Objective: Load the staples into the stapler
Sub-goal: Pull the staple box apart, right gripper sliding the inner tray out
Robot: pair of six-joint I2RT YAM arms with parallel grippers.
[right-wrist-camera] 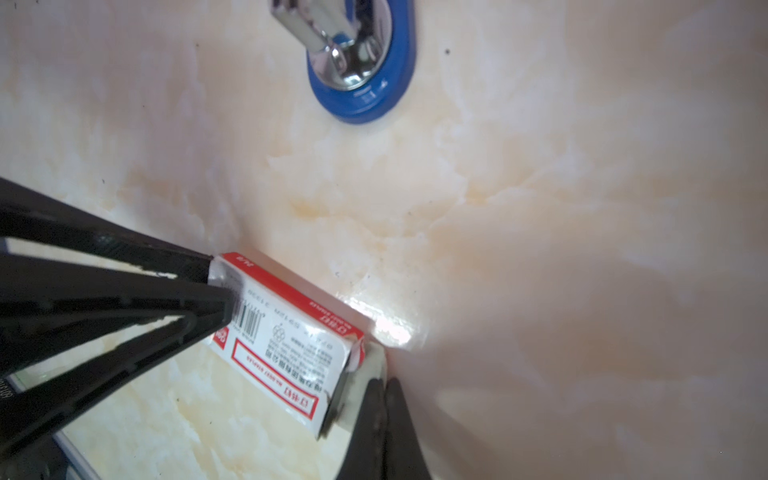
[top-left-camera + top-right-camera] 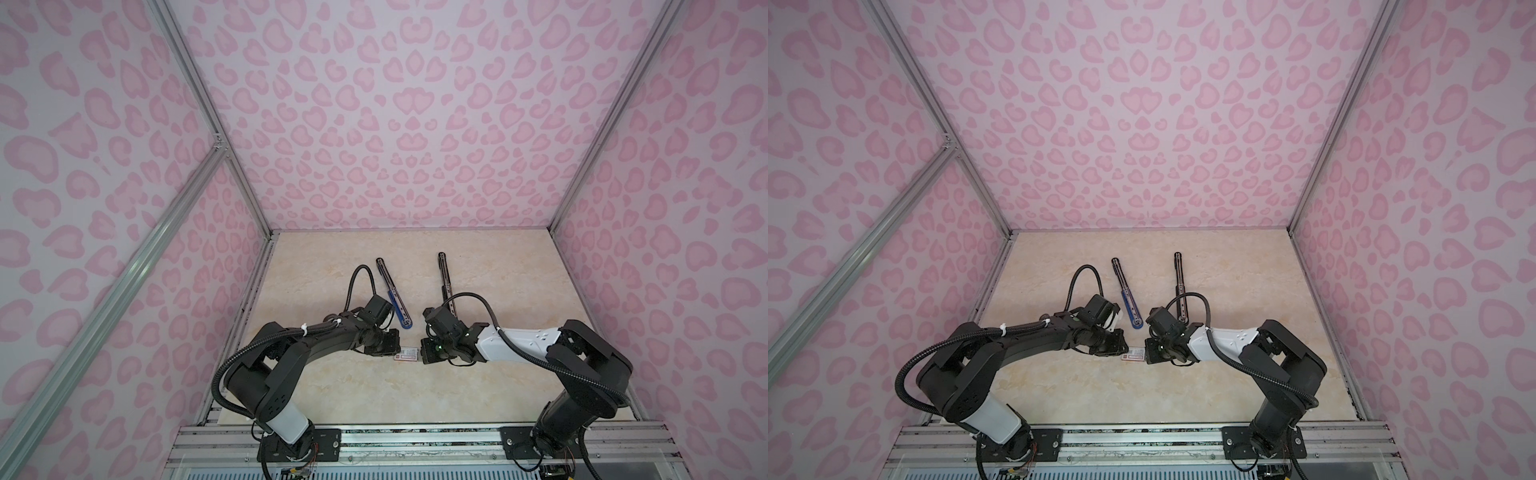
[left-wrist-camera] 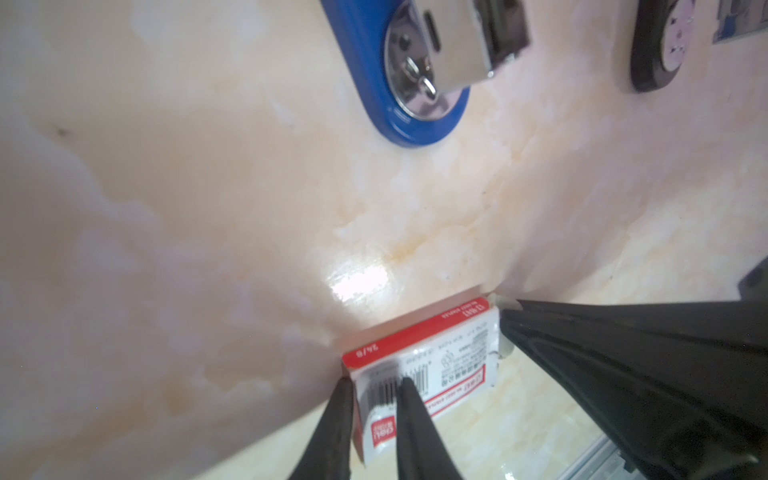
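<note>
Two pincers meet on the box [image 2: 408, 354], which sits mid-table [image 2: 374, 395], on the near side of both staplers. I see no staples. I judge they are inside the box, so they are not loaded yet.

My right pincer [image 1: 384, 384] is closed tight on a pale tab [image 1: 368, 365] sticking out of the box's right end. I cannot tell whether the tab is a flap or the inner tray.

My left pincer [image 3: 374, 384] has its fingers a little apart at the box's left end, one at the far edge and one across the barcode. I cannot tell whether they are actually clamping it.

The blue stapler [image 2: 399, 311] lies opened flat just beyond the box. The black stapler [image 2: 445, 282], also opened, is to its right.

What worries me:
- **Box follows the pull:** if the left fingers have no real bite, pulling right will drag the whole box along and nothing will slide out.
- **Tab tears:** thin card pinched at its edge may rip off, leaving me nothing to pull on.
- **Tray jumps free:** a hard tug could release the tray all at once. The strips would spill, snap into bits and be hard to pick off the slick table.
- **Blue stapler gets knocked:** the box is close to it, so a swing away from me could knock its open rail askew.
</note>
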